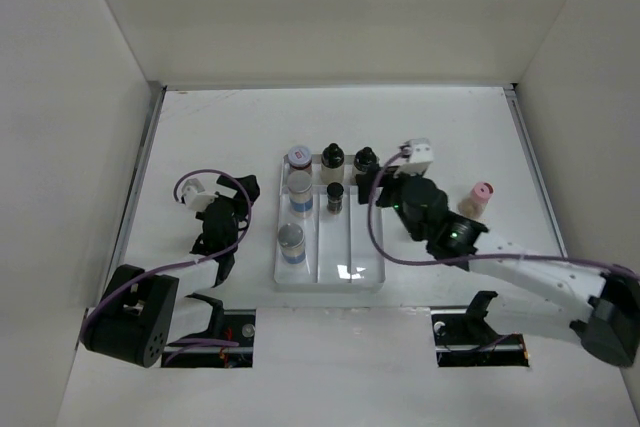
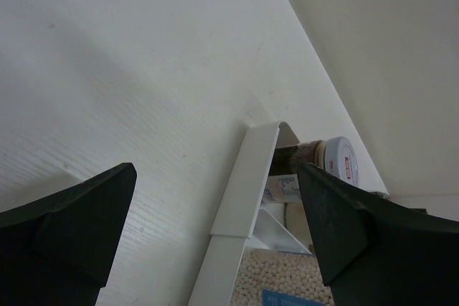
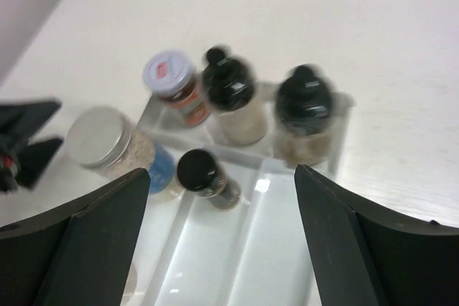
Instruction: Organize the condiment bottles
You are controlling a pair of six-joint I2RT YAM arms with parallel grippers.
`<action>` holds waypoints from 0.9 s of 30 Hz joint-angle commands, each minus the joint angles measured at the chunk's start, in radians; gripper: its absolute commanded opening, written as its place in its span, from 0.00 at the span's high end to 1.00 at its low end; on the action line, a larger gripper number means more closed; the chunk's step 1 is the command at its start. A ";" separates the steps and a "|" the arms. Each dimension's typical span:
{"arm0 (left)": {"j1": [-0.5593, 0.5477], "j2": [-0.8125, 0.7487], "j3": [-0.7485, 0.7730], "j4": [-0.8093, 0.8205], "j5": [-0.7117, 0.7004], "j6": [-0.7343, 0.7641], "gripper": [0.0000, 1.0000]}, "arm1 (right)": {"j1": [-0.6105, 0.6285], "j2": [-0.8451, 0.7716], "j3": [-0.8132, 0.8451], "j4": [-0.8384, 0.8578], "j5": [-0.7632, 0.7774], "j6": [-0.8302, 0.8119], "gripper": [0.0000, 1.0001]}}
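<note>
The right pincer hangs at the far right corner of the tray, just beside a black-capped bottle. Reaching in from the right side lets the arm clear the rows. Six bottles stand in the tray. Three are jars down the left lane, and the others are black-capped and sit toward the far end. The pink-capped bottle sits alone on the tabletop, right of the arm and well apart from the tray, so it is probably the one to bring in. I cannot tell whether it stands straight or leans. The left pincer sits left of the tray, out of the way.

From the left wrist, its fingers are apart with nothing between them and the tray's left wall is just ahead.

The right wrist view is blurred, but its fingers are spread wide and empty above the bottles. The near part of the right lane looks free, while the far end is crowded.
</note>
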 commanded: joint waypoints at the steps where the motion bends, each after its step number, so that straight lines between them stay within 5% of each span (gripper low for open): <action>1: -0.006 -0.002 0.009 0.059 0.005 0.008 0.01 | -0.110 -0.172 -0.108 -0.159 0.173 0.093 0.09; 6: -0.015 -0.002 0.012 0.059 0.005 0.010 0.01 | -0.298 -0.270 -0.179 -0.417 0.091 0.197 0.04; 13: -0.012 -0.005 0.013 0.059 0.003 0.013 0.01 | -0.298 -0.180 -0.203 -0.362 -0.013 0.239 0.06; 23: -0.011 0.010 0.015 0.059 0.006 0.014 0.01 | -0.299 -0.048 -0.154 -0.313 -0.010 0.197 0.59; 27: -0.012 0.012 0.016 0.059 -0.001 0.014 0.01 | -0.176 -0.179 -0.111 -0.360 0.092 0.179 0.61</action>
